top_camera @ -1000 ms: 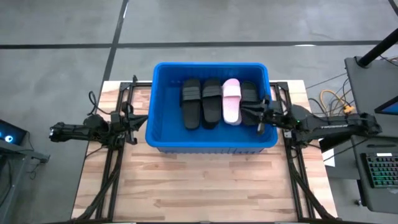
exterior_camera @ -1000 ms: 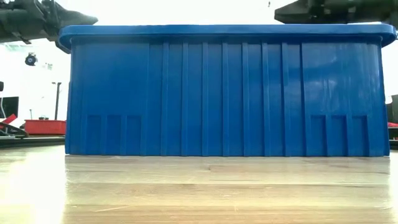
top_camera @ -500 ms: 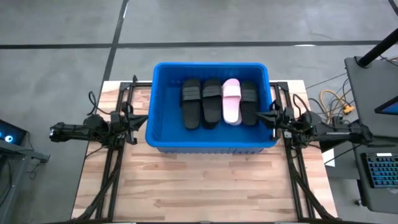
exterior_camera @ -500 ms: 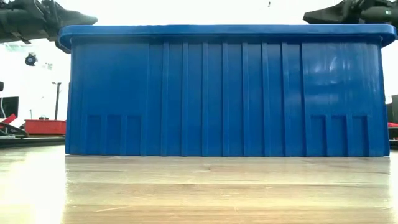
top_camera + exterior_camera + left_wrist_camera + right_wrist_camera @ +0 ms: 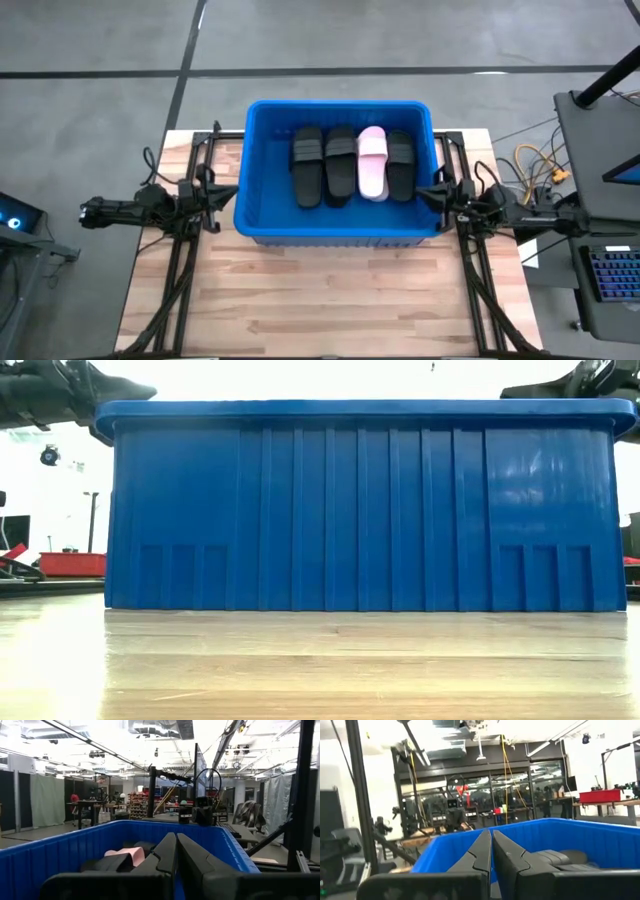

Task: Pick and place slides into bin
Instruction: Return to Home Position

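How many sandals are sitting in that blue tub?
4, side by side in the bin: a black slide leftmost, a second black slide, a pink slide, and a third black slide rightmost. More may lie hidden underneath.

Left arm (image 5: 130, 211): slim, matte black, built of short segments; centre left of the high view, with a rounded cap at its outer end.
Right arm (image 5: 530, 210): same black segmented build; centre right of the high view.
Cables (image 5: 150, 178): thin black loops arching off the links of both arms.
Left gripper (image 5: 175, 847): two dark fingers (image 5: 162, 854), broad at the base, faceted, tapering to blunt wedge tips; lower centre of the left wrist view.
Right gripper (image 5: 491, 842): matching dark tapered pair with bevelled edges and smooth matte faces; lower centre of the right wrist view.
Low view: both arms appear as dark angular silhouettes in the upper corners.
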Controlling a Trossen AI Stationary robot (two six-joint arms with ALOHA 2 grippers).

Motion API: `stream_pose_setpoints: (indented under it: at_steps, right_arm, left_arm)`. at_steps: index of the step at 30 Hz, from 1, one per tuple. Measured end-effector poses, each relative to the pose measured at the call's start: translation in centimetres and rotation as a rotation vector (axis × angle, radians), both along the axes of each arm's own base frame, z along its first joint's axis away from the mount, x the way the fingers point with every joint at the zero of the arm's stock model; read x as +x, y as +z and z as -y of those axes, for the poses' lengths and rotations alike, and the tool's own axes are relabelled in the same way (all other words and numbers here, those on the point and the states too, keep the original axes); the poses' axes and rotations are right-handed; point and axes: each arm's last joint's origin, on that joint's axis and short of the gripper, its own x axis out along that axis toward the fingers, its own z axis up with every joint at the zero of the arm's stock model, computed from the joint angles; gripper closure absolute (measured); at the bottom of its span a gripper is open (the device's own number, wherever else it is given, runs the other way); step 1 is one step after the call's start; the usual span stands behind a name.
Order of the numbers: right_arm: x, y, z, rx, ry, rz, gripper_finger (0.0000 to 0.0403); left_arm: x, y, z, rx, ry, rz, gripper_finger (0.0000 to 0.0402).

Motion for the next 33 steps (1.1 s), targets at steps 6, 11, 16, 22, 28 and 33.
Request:
stream_pose_setpoints:
  at_steps: [6,11,16,22,28,33]
  right_arm:
    - [0.1,-0.3,0.0,-0.066,-0.018,-0.054,0.0394]
    - [0.2,-0.5,0.0,-0.046,0.007,-0.083,0.0394]
    - [0.2,-0.6,0.0,-0.045,0.008,-0.086,0.0394]
    - [0.2,-0.5,-0.1,-0.022,0.028,-0.076,0.0394]
    - [0.2,-0.7,0.0,-0.082,-0.002,-0.096,0.0394]
    - [0.2,-0.7,0.0,-0.063,0.000,-0.092,0.0394]
  left_arm:
    - [0.1,-0.5,0.2,0.010,-0.079,-0.047,0.0402]
    - [0.3,-1.7,0.3,-0.096,-0.104,-0.149,0.0402]
    - [0.2,-1.6,0.4,-0.087,-0.142,-0.143,0.0402]
    - [0.4,-2.2,0.4,-0.087,-0.153,-0.164,0.0402]
    - [0.4,-2.2,0.4,-0.083,-0.166,-0.163,0.0402]
    - [0.5,-2.3,0.5,-0.077,-0.164,-0.172,0.0402]
